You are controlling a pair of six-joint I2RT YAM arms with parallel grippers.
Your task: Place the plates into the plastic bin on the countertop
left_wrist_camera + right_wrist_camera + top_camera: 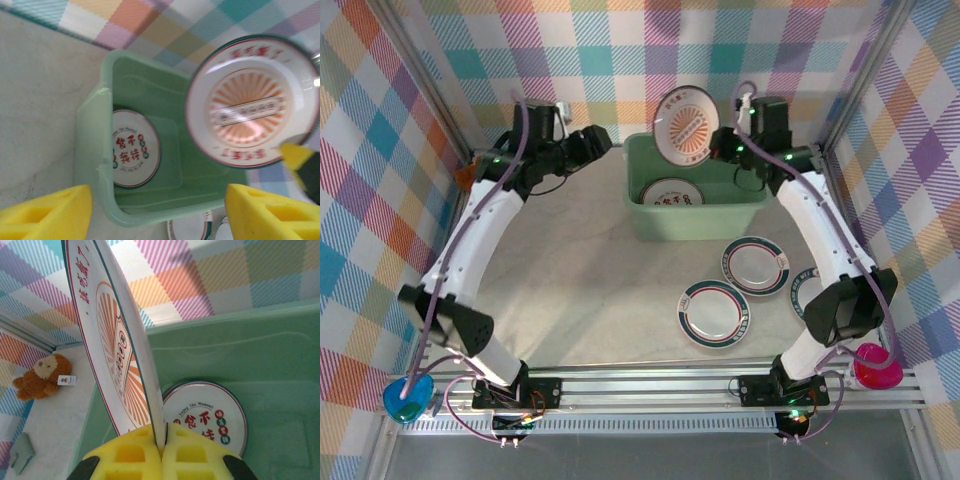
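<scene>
Pinching its yellow foam pads tight on the lower rim, our right claw (162, 450) holds a round white plate with a red-orange sunburst pattern (685, 125) upright on its edge, raised over the far side of the pale mint-green rectangular plastic bin (650, 215). From the right wrist we see the plate edge-on, its patterned face turned to the left. Our left claw (159, 212) hangs just off the bin's far left corner, its jaws spread wide with nothing between them, and from the left wrist the yellow pads frame the bin and the lifted plate. The bin stands on the flat grey-beige speckled table (580, 270) at the far edge, a little right of the middle. Inside it a round white plate with red lettering (672, 193) lies in the bottom, toward the left end. Between the bin and the near right corner of the table we count two round white plates with dark teal banded rims lying flat, one (756, 265) nearer the bin and the other (714, 313) nearer us, close together but apart. A third teal-rimmed plate (800, 295) lies toward the right edge, mostly hidden under our right arm. A small brown teddy bear (42, 375) lies on the table by the colourful plaid wall (620, 60).
</scene>
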